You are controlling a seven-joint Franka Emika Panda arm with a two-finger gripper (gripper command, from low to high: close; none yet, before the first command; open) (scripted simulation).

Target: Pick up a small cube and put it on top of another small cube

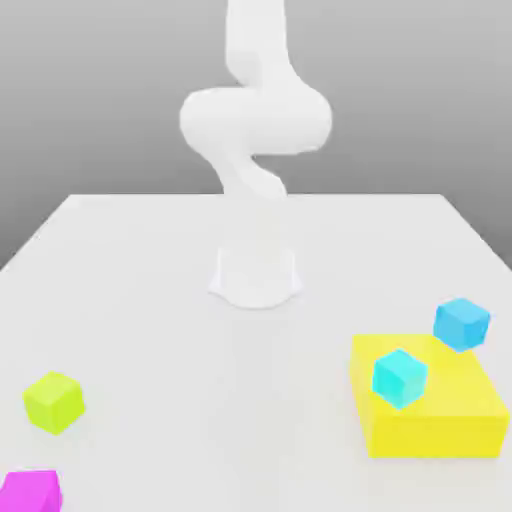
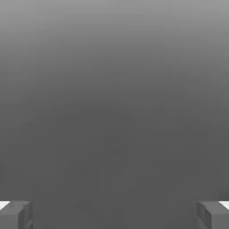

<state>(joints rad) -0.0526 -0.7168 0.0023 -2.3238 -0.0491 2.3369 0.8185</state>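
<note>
The small cube (image 1: 54,402), lime yellow-green and matte, sits on the white table (image 1: 180,330) near the front at the exterior view's left. My gripper (image 2: 114,214) is open. Its two grey fingertips (image 2: 15,215) stand far apart with nothing between them, facing plain grey background. My white arm (image 1: 255,120) rises from its base (image 1: 255,275) at the table's back middle and curls up past the picture's top, well away from the lime cube.
A magenta cube (image 1: 30,491) lies at the front left corner, just in front of the lime cube. At the right, a flat yellow block (image 1: 440,420) carries one cyan cube (image 1: 400,378). A blue cube (image 1: 461,324) sits at its far right corner.
</note>
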